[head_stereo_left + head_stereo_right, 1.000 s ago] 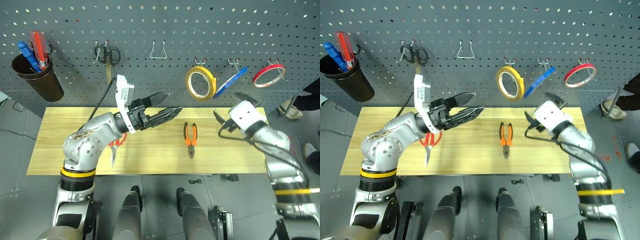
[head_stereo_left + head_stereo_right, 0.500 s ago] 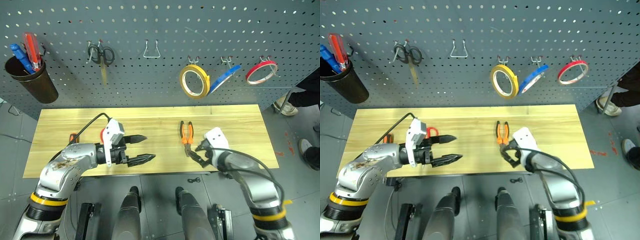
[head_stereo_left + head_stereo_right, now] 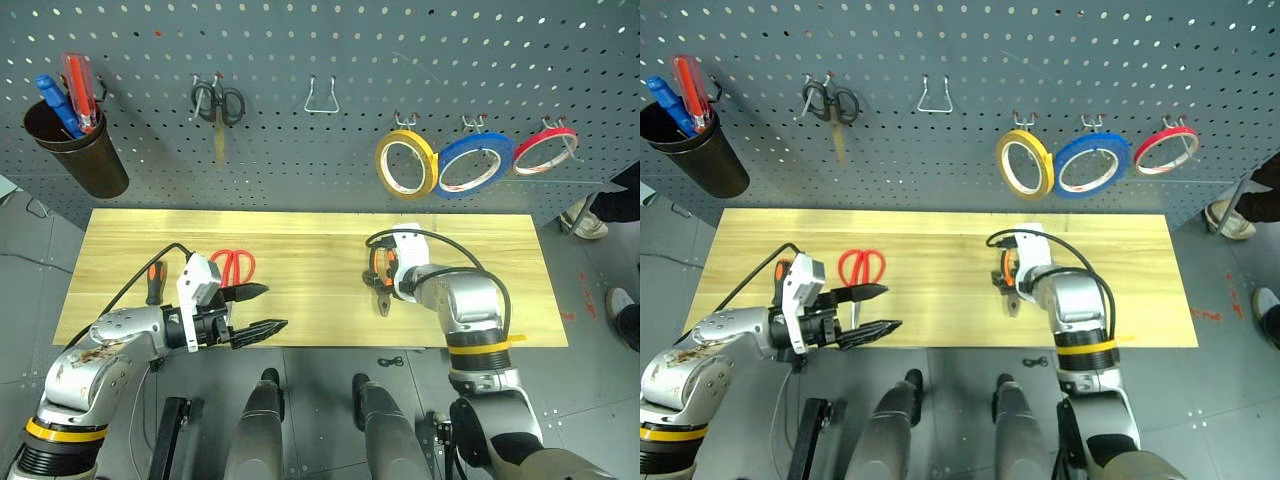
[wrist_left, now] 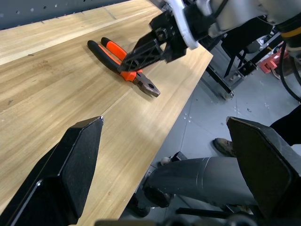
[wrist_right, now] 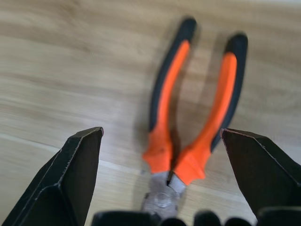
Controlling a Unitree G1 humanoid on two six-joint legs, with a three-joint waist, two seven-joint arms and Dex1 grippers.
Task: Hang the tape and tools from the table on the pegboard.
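The long bench of light yellow wood planks (image 3: 480, 235) stands below the big dark grey board full of little holes (image 3: 330, 150). The thin blue ring of tape (image 3: 470, 164) hangs on a hook there. The pliers with orange-and-black handles (image 5: 188, 117) lie flat on the bench. The right pincer (image 3: 377, 283) is wide open right over them, one finger on each side. The scissors with red handles (image 3: 232, 266) and the screwdriver with the orange-and-black handle (image 3: 153, 283) lie on the bench too. The left pincer (image 3: 256, 311) is open, empty, at the front edge by the scissors.
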